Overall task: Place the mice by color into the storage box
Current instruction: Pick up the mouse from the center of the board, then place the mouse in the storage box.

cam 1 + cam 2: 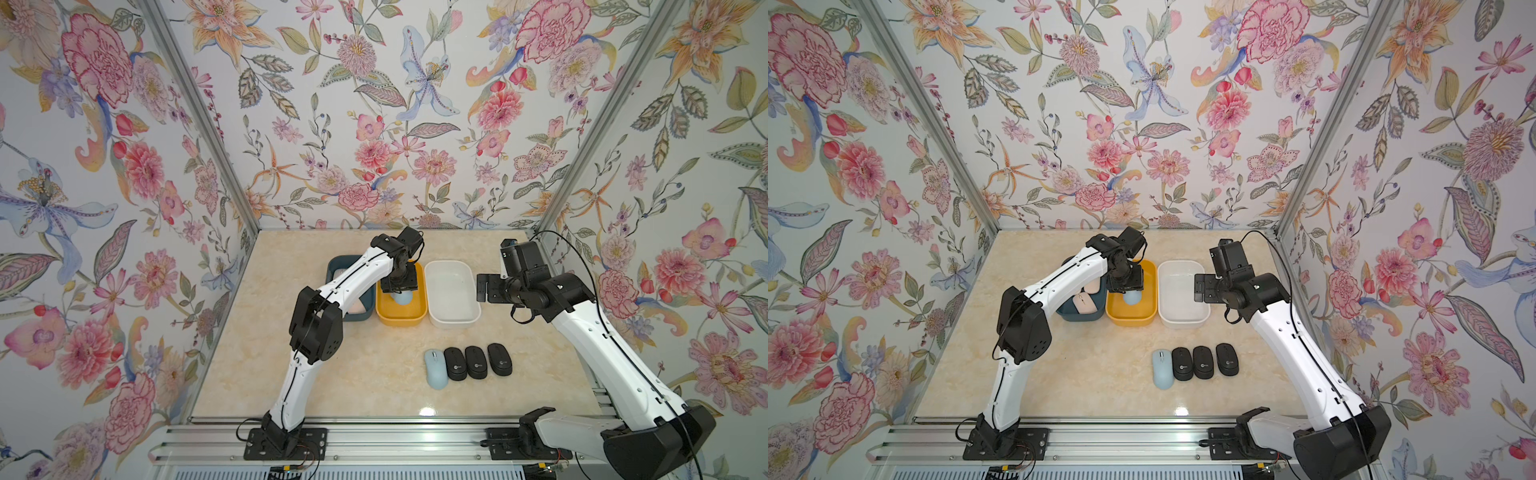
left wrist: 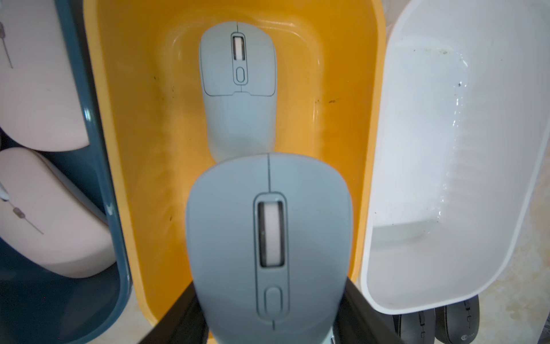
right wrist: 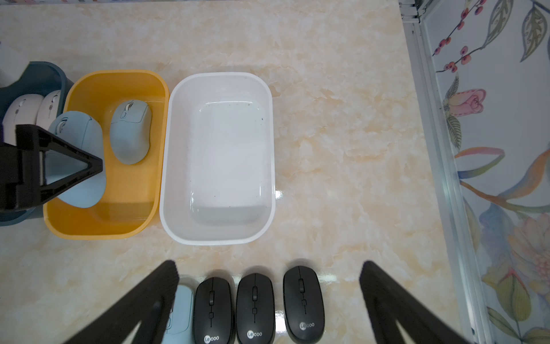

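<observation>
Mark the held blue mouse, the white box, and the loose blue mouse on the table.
held blue mouse (image 2: pixel 270 232): left wrist view, on its scroll wheel.
white box (image 3: pixel 226 160): right wrist view, on its bare floor.
loose blue mouse (image 1: pixel 436 370): in a top view, middle of its shell.

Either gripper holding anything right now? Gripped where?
The left gripper holds a light blue mouse by the sides of its middle, over the yellow bin. The right gripper is open and empty.

Bright even light, tabletop (image 1: pixel 415 399) glare, blurred wrist-view foreground.
</observation>
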Available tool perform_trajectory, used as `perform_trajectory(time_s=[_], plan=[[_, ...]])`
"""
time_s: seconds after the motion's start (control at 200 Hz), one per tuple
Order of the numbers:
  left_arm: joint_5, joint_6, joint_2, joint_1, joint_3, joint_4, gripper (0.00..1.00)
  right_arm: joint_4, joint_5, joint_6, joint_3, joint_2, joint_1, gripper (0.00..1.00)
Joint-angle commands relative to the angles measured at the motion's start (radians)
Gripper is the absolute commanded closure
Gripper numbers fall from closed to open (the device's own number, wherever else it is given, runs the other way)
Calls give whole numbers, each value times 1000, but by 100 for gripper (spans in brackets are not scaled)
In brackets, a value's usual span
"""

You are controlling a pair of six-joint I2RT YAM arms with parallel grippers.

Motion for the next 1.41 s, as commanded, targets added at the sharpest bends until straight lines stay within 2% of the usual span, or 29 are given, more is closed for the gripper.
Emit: perform_trajectory(time_s=[0.0, 0.325, 0.685, 0.805, 1.06, 1.4], plan=[[9, 41, 64, 30, 84, -19, 47, -20, 15, 9, 3, -8, -5, 1], [55, 50, 219, 41, 241, -17, 46, -16, 23, 7, -9, 6, -9, 1], [56, 64, 258, 41, 246, -17, 45, -11, 15, 14, -10, 24, -11, 1], [64, 70, 266, 40, 244, -19, 41, -20, 21, 9, -7, 18, -10, 1], [48, 69, 220, 38, 242, -19, 25, -25, 20, 18, -31, -20, -10, 1], [18, 89, 87, 13, 230, -64, 22, -22, 17, 17, -41, -46, -13, 1]])
